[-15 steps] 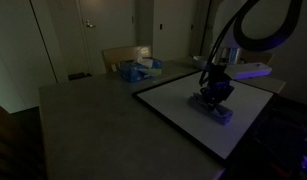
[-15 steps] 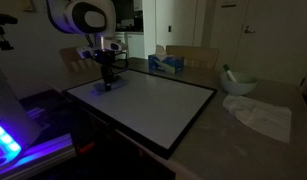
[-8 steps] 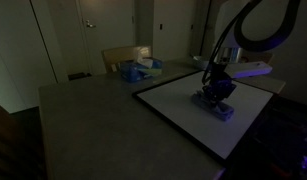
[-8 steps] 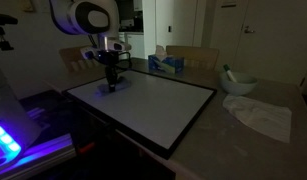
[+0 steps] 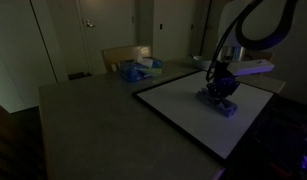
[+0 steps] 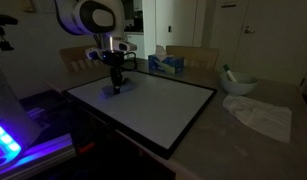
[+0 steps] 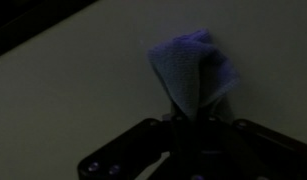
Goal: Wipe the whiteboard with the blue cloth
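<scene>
Blue cloth [image 5: 222, 104] is lying bunched on the whiteboard [image 5: 178, 115] in an exterior view, toward the board's far side. The gripper [image 5: 219, 92] is bearing down on it from above, jaws pinched on the cloth's upper folds. In an exterior view, the cloth [image 6: 118, 90] is sitting near the far-left corner of the whiteboard [image 6: 168, 105] under the gripper [image 6: 117, 80], and most of the white surface is stretching away uncovered toward the near edge. A blue and white tissue box [image 6: 165, 63] is resting on the grey tabletop [image 6: 208, 130] beyond the frame, well apart. In the wrist view, the cloth [image 7: 191, 65] is bunching up ahead of the gripper [image 7: 190, 116], pinched in the jaws. Judging by this, a wiping stroke is under way, with little of the board covered so far. The next move is calling for steady downward pressure while dragging the cloth across the untouched area, staying inside the dark frame.
</scene>
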{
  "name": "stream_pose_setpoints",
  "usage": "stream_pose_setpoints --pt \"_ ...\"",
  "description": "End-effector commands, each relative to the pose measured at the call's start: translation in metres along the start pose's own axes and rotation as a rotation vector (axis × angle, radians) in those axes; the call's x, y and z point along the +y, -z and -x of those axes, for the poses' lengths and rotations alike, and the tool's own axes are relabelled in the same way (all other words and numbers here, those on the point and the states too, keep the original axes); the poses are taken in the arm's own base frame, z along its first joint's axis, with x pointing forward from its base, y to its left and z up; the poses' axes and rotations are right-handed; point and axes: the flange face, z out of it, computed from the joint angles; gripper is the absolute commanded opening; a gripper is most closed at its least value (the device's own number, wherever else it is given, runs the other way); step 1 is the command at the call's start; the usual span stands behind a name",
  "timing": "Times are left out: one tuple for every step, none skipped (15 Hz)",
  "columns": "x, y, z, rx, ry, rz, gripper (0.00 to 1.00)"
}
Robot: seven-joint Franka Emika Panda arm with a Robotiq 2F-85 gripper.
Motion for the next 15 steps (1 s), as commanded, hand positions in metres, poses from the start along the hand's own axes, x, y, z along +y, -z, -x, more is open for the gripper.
stream_pose_setpoints --pt "0.037 -0.036 0.002 -0.077 0.011 0.065 0.03" --pt "0.042 -0.037 0.0 -0.075 0.017 0.07 0.03" --pt "0.047 -0.037 -0.002 -0.074 0.022 0.074 0.03" --pt "0.052 -0.038 -0.004 -0.071 0.034 0.079 0.03" --pt "0.057 -0.038 -0.006 -0.068 0.048 0.084 0.03" --pt "0.063 -0.039 -0.009 -0.066 0.064 0.093 0.03" --pt "0.069 -0.04 -0.011 -0.062 0.081 0.099 0.03" --pt "0.076 -0.041 -0.013 -0.057 0.095 0.109 0.03" --pt "0.083 -0.042 -0.016 -0.046 0.098 0.123 0.03" --pt "0.094 -0.043 -0.017 -0.035 0.106 0.148 0.03" --pt "0.107 -0.044 -0.018 -0.031 0.102 0.175 0.03" --pt "0.117 -0.041 -0.02 -0.02 0.09 0.19 0.03" --pt "0.121 -0.035 -0.023 -0.001 0.079 0.195 0.03" --pt "0.093 -0.004 -0.029 0.045 0.1 0.152 0.03" --pt "0.098 -0.002 -0.031 0.05 0.091 0.155 0.11"
